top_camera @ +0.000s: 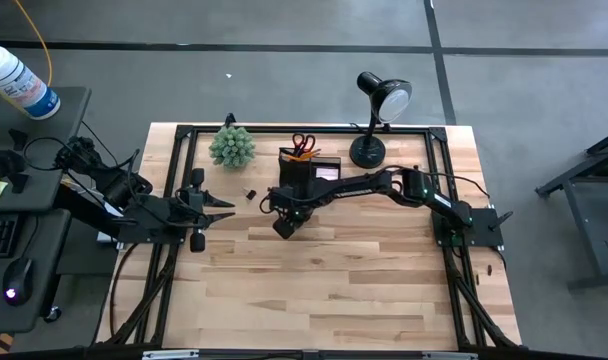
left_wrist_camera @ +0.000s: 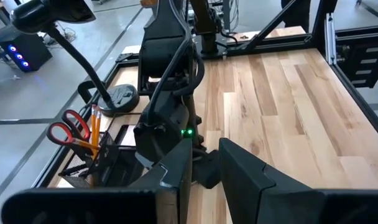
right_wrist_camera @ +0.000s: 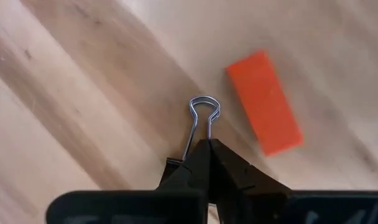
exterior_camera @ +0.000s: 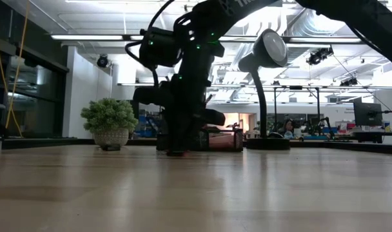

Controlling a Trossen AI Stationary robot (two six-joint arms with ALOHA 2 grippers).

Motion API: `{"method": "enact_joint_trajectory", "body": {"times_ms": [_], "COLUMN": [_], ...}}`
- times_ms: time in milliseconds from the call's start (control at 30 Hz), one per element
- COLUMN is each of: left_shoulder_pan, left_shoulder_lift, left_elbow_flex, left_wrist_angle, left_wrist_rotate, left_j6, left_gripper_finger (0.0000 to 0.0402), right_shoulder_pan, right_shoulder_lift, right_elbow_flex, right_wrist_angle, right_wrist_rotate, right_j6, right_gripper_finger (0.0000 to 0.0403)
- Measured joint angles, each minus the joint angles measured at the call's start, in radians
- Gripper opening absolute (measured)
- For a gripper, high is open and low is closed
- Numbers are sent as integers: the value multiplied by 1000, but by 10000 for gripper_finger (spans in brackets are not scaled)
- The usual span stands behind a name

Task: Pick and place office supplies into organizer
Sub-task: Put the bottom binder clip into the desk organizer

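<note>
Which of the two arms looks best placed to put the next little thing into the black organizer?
The right. Its gripper is shut on the binder clip beside the organizer. The left gripper waits open near the table's left edge.

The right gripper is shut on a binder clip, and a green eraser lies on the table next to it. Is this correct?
Not quite: the eraser is orange, not green, as the right wrist view shows. The rest holds: the right gripper is shut on the binder clip, and the eraser lies on the wooden table beside it.
</note>
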Motion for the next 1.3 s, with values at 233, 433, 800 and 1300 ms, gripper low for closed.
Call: {"method": "enact_joint_trajectory", "body": {"times_ms": [233,433,800,1300], "left_shoulder_pan": [0,0,0,0], "left_shoulder_lift": [0,0,0,0], "left_elbow_flex": [0,0,0,0], "left_wrist_angle": [-7,-22,-21,-11], "left_wrist_rotate": [-3,-7,-23,-53], "left_j6": [0,0,2,0], "left_gripper_finger": [69,69,69,69], "right_shoulder_pan": [3,-6,-45,-117], "right_shoulder_lift": [-45,-115,-172,-126], "right_elbow_flex": [-7,-4,-2,-12], "right_wrist_angle": [-33,-21,41,127], "right_wrist_rotate": [-26,49,315,449], "right_j6": [-18,-79,-736,-1098], "right_gripper_finger": [0,0,0,0]}}
